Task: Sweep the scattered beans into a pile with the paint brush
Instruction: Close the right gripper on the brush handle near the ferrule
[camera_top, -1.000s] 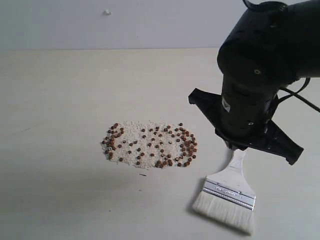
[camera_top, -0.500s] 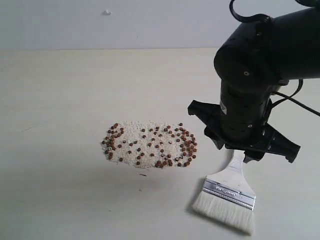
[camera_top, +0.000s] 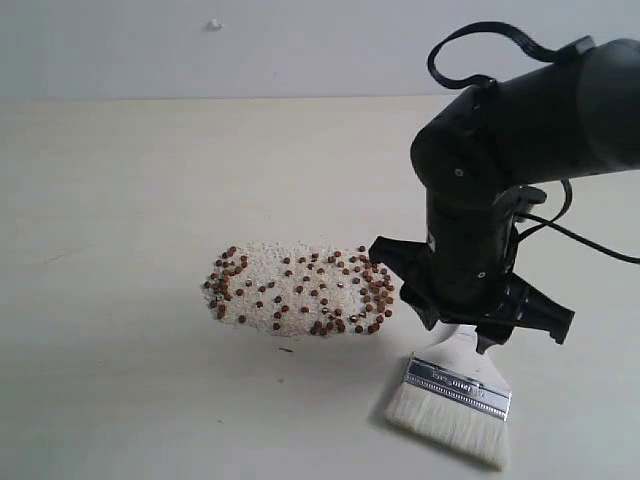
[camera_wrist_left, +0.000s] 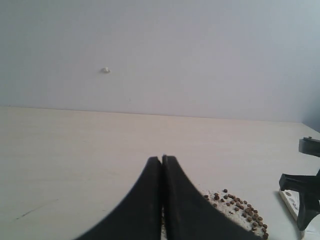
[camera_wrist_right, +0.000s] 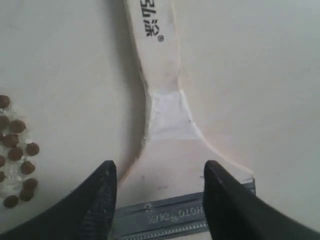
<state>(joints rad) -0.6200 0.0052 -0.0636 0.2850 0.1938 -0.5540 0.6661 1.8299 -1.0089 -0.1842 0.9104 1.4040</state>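
The beans (camera_top: 300, 288) lie spread in an oval patch at the table's middle, mixed with fine white grains; they also show as beans (camera_wrist_right: 15, 145) and beans (camera_wrist_left: 240, 205). The paint brush (camera_top: 455, 390) lies flat on the table to their right, bristles toward the front edge. My right gripper (camera_top: 478, 335) hangs low over the handle's wide end. In the right wrist view the right gripper (camera_wrist_right: 159, 170) is open, one finger by the left edge of the paint brush (camera_wrist_right: 167, 110) and the other over the brush itself, just behind the ferrule, gripping nothing. My left gripper (camera_wrist_left: 162, 159) is shut and empty, away from the beans.
Fine white grains (camera_top: 270, 262) lie among the beans. The pale table (camera_top: 120, 200) runs back to a grey wall with a small white speck (camera_top: 214, 24). A black cable (camera_top: 590, 245) loops off the right arm.
My right arm has come down and a little left, so its gripper now sits low over the brush handle. Brush and beans have not moved.
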